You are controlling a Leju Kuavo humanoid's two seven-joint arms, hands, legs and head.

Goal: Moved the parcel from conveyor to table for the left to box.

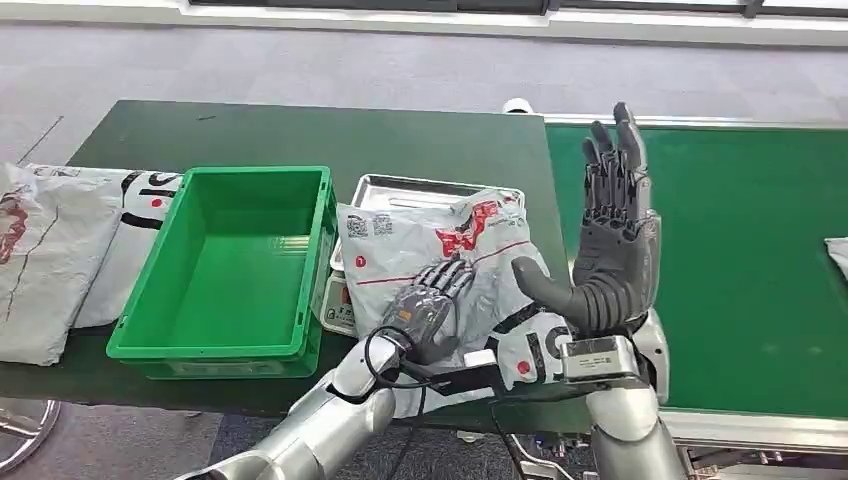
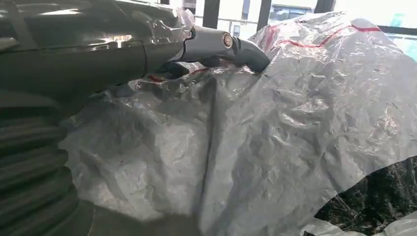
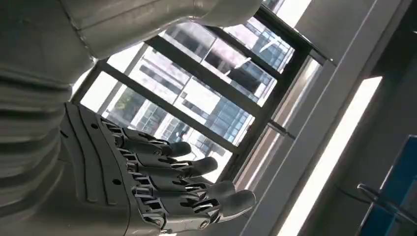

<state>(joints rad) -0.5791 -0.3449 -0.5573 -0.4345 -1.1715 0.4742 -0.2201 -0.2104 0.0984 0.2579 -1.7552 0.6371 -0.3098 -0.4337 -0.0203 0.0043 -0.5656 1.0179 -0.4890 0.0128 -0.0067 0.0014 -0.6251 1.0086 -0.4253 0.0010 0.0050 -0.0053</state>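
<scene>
Under left robot hand [image 1: 428, 303], parcel [image 1: 440, 262]

One green bin [image 1: 235, 270], one metal tray [image 1: 420, 188], four plastic parcels (one [image 1: 440, 250] on the tray)

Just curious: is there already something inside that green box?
No, the green box sits empty; the parcel lies beside it.
</scene>
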